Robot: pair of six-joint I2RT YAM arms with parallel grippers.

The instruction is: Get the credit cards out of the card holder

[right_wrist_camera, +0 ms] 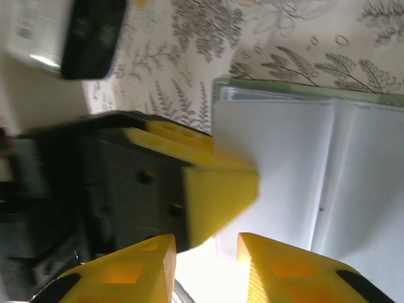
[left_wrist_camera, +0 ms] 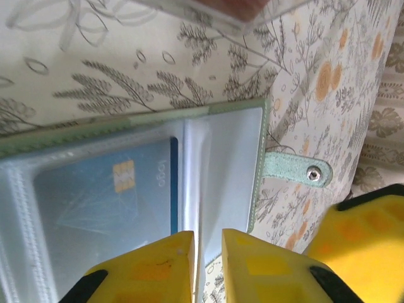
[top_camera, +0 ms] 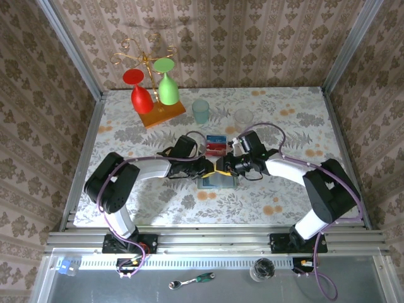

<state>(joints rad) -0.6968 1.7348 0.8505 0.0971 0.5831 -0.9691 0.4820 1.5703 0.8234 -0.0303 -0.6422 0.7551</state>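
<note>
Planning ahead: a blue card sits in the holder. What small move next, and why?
Probably bring the right end effector to the blue card and slide it out, since the left end effector seems to pin the card holder open.

White arms (top_camera: 148,169) with black joints, purple cables (top_camera: 346,178) — blocky yellow fingers (left_wrist_camera: 151,271), black-trimmed.

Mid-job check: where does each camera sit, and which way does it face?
Top external: above and behind the bases, looking down on the table; both arms show, meeting over the card holder.
Left wrist: faces down past the left gripper at a blue card in the holder.
Right wrist: faces down past the right gripper at the holder's sleeves.
Shared: the card holder.
</note>
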